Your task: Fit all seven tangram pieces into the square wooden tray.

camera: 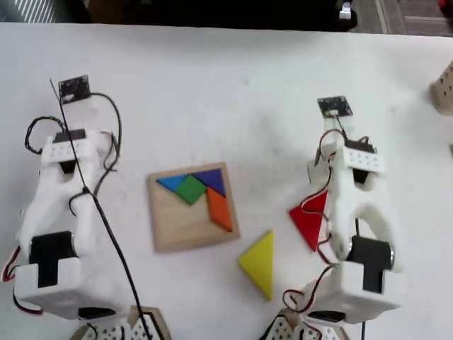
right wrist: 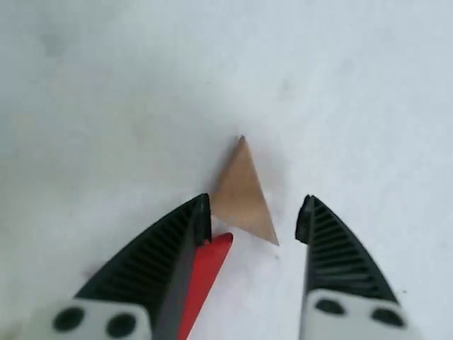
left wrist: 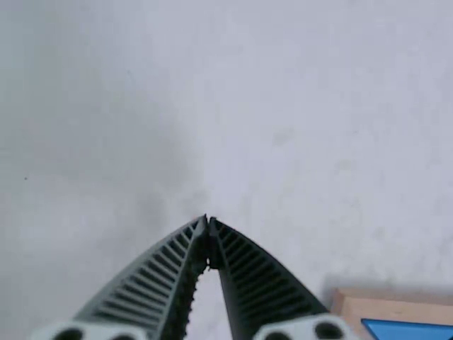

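The square wooden tray (camera: 180, 227) lies between the two arms, and its corner (left wrist: 354, 303) appears in the left wrist view. Its far half holds a blue triangle (camera: 172, 183), a green square (camera: 190, 189), a purple piece (camera: 212, 180) and an orange piece (camera: 219, 207). A yellow triangle (camera: 260, 262) lies on the table in front of the tray's right corner. A red triangle (camera: 309, 219) lies against the right arm (camera: 354, 212). My right gripper (right wrist: 255, 212) is open around a small tan triangle (right wrist: 241, 191), with the red triangle's (right wrist: 205, 273) edge beside one finger. My left gripper (left wrist: 207, 227) is shut over bare table.
The left arm (camera: 64, 212) stands left of the tray with a black cable (camera: 106, 219) trailing across it. A pale wooden object (camera: 444, 88) sits at the right edge. The white table's far edge (camera: 212, 27) meets a dark background.
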You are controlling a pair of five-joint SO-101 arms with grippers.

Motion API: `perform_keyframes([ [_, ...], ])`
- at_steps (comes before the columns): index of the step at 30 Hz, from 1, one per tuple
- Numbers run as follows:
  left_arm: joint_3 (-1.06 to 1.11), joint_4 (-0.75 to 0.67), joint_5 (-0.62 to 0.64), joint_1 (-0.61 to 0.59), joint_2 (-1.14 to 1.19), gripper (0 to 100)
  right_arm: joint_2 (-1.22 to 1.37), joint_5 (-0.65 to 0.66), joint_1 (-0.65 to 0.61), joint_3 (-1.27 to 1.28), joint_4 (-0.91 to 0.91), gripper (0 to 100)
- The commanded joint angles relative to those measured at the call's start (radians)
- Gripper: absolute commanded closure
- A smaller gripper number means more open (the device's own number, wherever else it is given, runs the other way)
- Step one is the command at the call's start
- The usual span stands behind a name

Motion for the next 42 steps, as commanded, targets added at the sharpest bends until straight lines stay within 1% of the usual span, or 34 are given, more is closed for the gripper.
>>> perform_keyframes([
  [1, -0.052, 0.005, 0.003, -0.007, -0.007, 98, -0.065, 0.049, -0.013, 0.040, -0.028, 79.5],
  [4, -0.052, 0.005, 0.003, -0.007, -0.007, 98, 0.010, 0.069, -0.012, -0.017, -0.016, 79.5],
  [9, -0.051, 0.008, 0.003, -0.010, -0.007, 98, 0.128, 0.071, -0.010, -0.157, 0.054, 79.6],
  [16, -0.049, 0.011, 0.003, -0.012, -0.007, 98, 0.137, 0.075, -0.013, -0.166, 0.061, 79.9],
  [18, -0.037, 0.005, 0.002, -0.012, -0.008, 98, 0.140, 0.074, -0.012, -0.166, 0.061, 83.1],
  [22, -0.035, 0.003, 0.002, -0.012, -0.010, 98, 0.145, 0.069, -0.015, -0.167, 0.061, 97.7],
  [23, -0.035, 0.003, 0.002, -0.012, -0.010, 98, 0.145, 0.071, -0.016, -0.167, 0.061, 98.7],
  [26, -0.035, 0.003, 0.002, -0.012, -0.010, 98, 0.147, 0.069, -0.016, -0.167, 0.061, 94.4],
  [34, -0.038, 0.000, 0.002, -0.012, -0.007, 98, 0.143, 0.068, -0.018, -0.169, 0.056, 94.3],
  [37, -0.031, -0.038, 0.002, -0.012, -0.007, 98, 0.124, 0.068, -0.067, -0.189, 0.071, 94.3],
  [42, -0.032, -0.046, 0.002, -0.012, -0.007, 98, 0.028, 0.066, -0.197, -0.256, 0.263, 94.3],
])
